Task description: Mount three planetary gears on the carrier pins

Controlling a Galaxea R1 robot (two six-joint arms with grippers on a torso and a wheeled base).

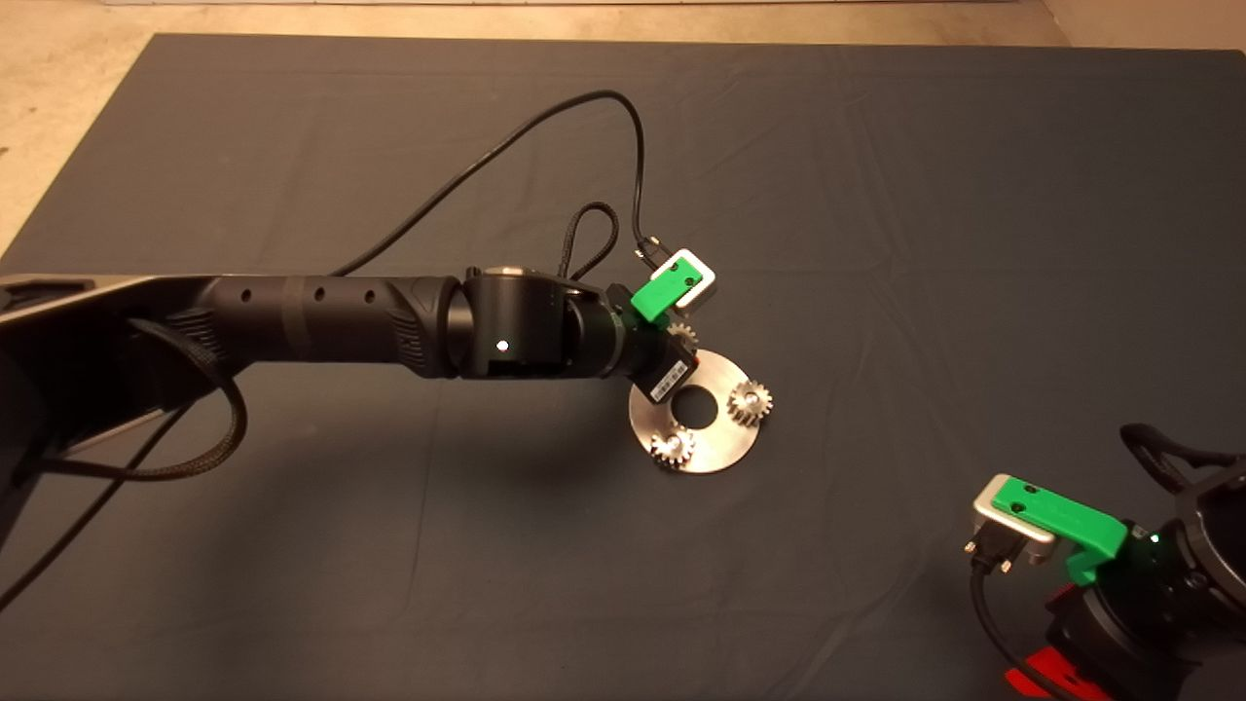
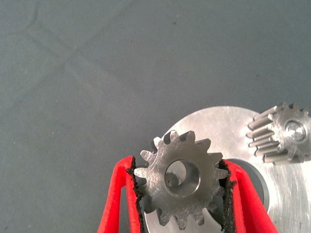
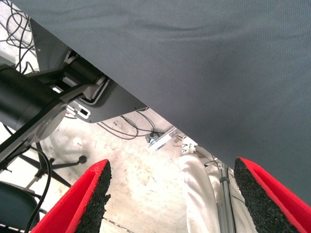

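Left claw (image 2: 182,194) clamped on third gear (image 2: 182,177) above disc (image 2: 221,126), two seated gears (image 1: 750,400) alongside; right claw (image 3: 170,194) parked, gaping

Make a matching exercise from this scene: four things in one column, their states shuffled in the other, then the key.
Things:
1. left end effector
2. right end effector
3. small silver-grey metal gear with a centre hole
4. flat round shiny metal disc

States:
A. open, parked at the mat's lower right edge
B. carries two gears already seated on pins
C. shut on a gear, above the disc
D. pinched between red fingers, hole not yet on a pin

Pairs: 1-C, 2-A, 3-D, 4-B
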